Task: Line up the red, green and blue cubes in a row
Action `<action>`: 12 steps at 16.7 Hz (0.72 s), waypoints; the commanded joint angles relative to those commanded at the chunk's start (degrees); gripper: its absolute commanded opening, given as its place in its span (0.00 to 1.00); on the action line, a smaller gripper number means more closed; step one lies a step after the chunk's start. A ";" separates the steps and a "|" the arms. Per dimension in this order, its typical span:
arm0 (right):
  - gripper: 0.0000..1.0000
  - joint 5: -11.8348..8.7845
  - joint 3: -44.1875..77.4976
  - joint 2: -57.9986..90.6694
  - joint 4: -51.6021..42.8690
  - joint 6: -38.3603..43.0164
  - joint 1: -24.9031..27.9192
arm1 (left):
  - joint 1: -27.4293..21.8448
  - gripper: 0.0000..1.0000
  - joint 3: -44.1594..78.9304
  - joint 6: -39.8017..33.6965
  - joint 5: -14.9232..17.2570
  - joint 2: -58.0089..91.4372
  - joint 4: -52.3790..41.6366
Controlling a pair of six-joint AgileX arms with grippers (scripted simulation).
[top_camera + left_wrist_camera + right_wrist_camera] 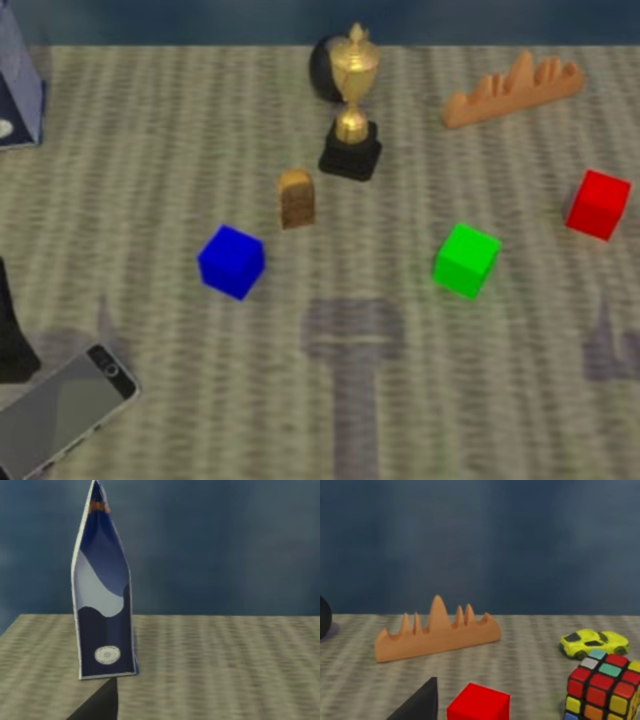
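The blue cube (231,261) lies left of the table's middle. The green cube (466,259) lies right of the middle. The red cube (598,203) sits near the right edge, a little farther back. All three stand apart. In the top view only a dark part of my left arm (12,335) shows, at the left edge. My right arm is out of that view. The right wrist view shows one dark fingertip (422,705) with the red cube (479,703) just ahead of it, untouched. The left wrist view shows one fingertip (100,706) with a carton just ahead of it. Both grippers are open and hold nothing.
A gold trophy (352,100) and a black ball (322,62) stand at the back middle, with a tan round-topped block (296,198) nearer. An orange spiked rack (515,90) lies back right. A carton (18,90) stands back left, a phone (60,410) front left. A puzzle cube (602,687) and a toy car (594,643) lie right of the red cube.
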 joint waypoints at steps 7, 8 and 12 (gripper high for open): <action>1.00 -0.26 8.74 8.57 -5.86 -4.81 0.55 | 0.00 1.00 0.00 0.00 0.00 0.00 0.00; 1.00 -0.28 12.27 12.07 -8.06 -6.61 0.68 | 0.00 1.00 0.00 0.00 0.00 0.00 0.00; 1.00 -0.18 31.19 32.07 -19.53 -15.75 1.17 | 0.00 1.00 0.00 0.00 0.00 0.00 0.00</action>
